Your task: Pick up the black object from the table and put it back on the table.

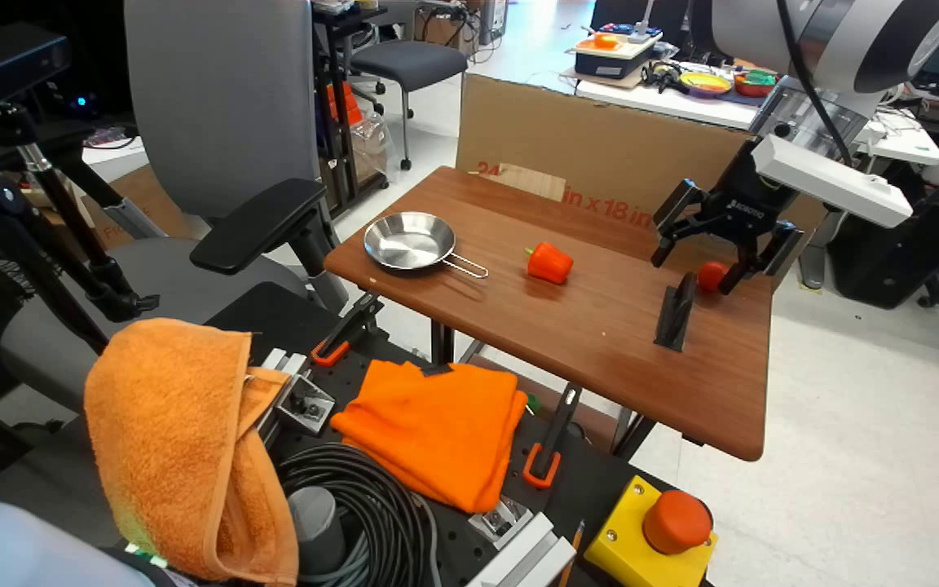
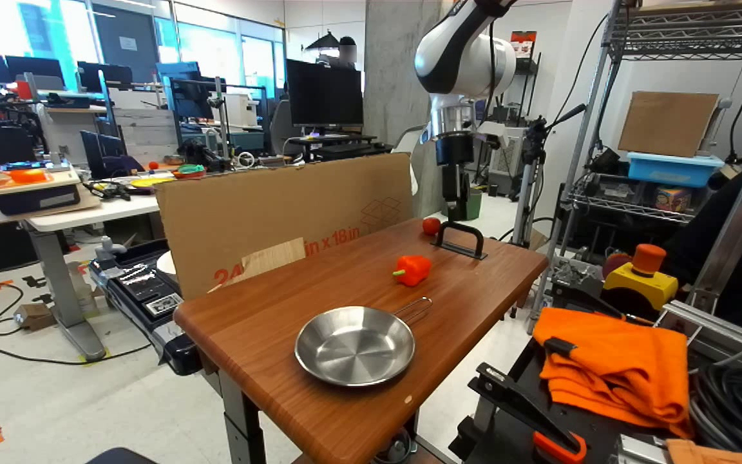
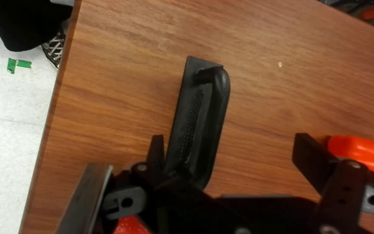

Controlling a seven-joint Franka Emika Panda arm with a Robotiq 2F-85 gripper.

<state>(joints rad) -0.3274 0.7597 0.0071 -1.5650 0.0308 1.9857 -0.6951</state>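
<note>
The black object (image 3: 218,112) is a slim handle, a raised bar with rounded corners over a flat base plate. It rests on the brown table (image 3: 125,65) towards one end; both exterior views show the black object (image 1: 684,302) (image 2: 461,249) standing on its base. My gripper (image 1: 694,269) hangs above it, pointing down, jaws spread wide with nothing held. In the wrist view, the black object passes under the gripper (image 3: 229,141), closer to the left finger (image 3: 156,148) than to the right finger (image 3: 308,159). Its near end is partly hidden by the gripper.
A red ball-like item (image 1: 711,276) sits close beside the black object, near the gripper. Further along are an orange-red pepper (image 2: 413,269) and a steel pan (image 2: 355,348) with a wire handle. A tall cardboard panel (image 1: 600,151) lines one long table edge.
</note>
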